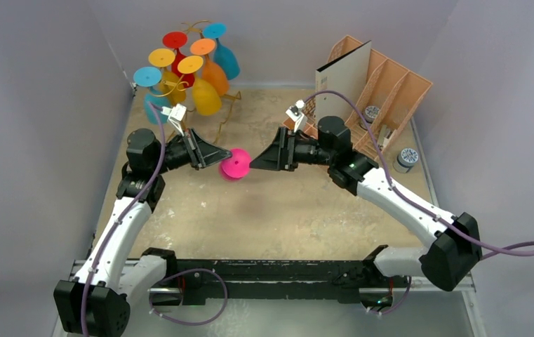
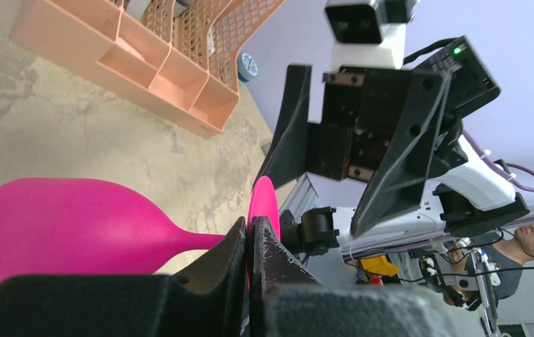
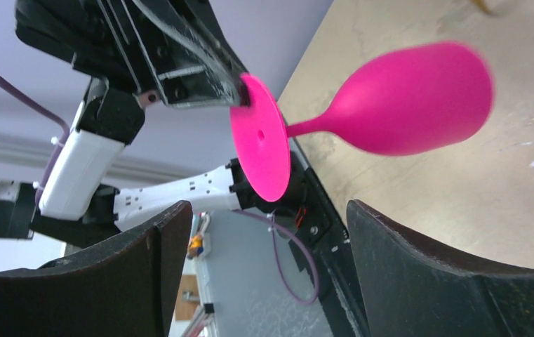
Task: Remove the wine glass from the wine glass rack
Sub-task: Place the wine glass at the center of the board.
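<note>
A pink wine glass (image 1: 236, 165) hangs upside down above the middle of the table, off the rack. My left gripper (image 1: 220, 156) is shut on the rim of its round foot (image 2: 264, 200); the bowl (image 2: 60, 225) points away to the left in the left wrist view. My right gripper (image 1: 257, 161) faces it from the right and stands open, with the foot (image 3: 260, 147) and bowl (image 3: 411, 98) just beyond its empty fingers (image 3: 151, 267). The gold wine glass rack (image 1: 227, 107) stands at the back left, with several coloured glasses hanging on it.
A peach slotted organiser (image 1: 383, 91) stands at the back right, with a white board (image 1: 344, 77) leaning in it. A small round roll (image 1: 408, 158) lies beside it near the right wall. Grey walls close in the table on both sides.
</note>
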### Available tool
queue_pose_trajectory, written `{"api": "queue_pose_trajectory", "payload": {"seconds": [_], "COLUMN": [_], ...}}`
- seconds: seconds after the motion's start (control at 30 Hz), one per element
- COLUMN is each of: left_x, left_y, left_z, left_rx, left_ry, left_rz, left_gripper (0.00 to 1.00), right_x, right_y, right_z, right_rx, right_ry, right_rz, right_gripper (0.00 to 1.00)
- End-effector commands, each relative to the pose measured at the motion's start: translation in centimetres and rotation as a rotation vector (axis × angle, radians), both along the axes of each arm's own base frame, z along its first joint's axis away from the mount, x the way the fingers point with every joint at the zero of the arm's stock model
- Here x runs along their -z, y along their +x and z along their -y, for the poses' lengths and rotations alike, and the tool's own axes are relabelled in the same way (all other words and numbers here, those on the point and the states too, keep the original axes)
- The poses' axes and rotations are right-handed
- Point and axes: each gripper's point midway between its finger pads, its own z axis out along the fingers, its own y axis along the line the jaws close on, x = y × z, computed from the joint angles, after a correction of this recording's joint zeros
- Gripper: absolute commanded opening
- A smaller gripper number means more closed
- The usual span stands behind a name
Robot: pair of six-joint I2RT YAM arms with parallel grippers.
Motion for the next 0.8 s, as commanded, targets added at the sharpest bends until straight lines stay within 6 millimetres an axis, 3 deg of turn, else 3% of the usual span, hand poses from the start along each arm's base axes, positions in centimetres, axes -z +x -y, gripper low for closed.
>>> {"api": "queue_pose_trajectory", "payload": {"seconds": [0.0,0.47,0.67,0.77], "left_x": [-2.6,-3.0,-3.0,-2.9], "left_y": [0.2,-0.7,-1.1,-1.2], "left_z": [0.5,1.2,1.3,1.4], "left_rx": [0.018,0.107,0.124,0.133], "left_ry": [-0.054,-0.083,-0.088,-0.085], "left_rz": [0.096,0.077,0.082,0.077], "left_gripper": [0.00,0.00,0.00,0.00], "right_x": [-2.1,-2.5,-2.2,-2.5], "right_y": [-0.9,-0.8,-0.5,-0.5], "right_z": [-0.6,-2.4,-2.8,-2.9], "right_rx": [-0.053,-0.119,-0.111,-0.116], "right_ry": [0.034,0.121,0.153,0.175], "right_rz": [0.096,0.041,0.021,0.018], "right_gripper": [0.81,0.49,0.43,0.31]}}
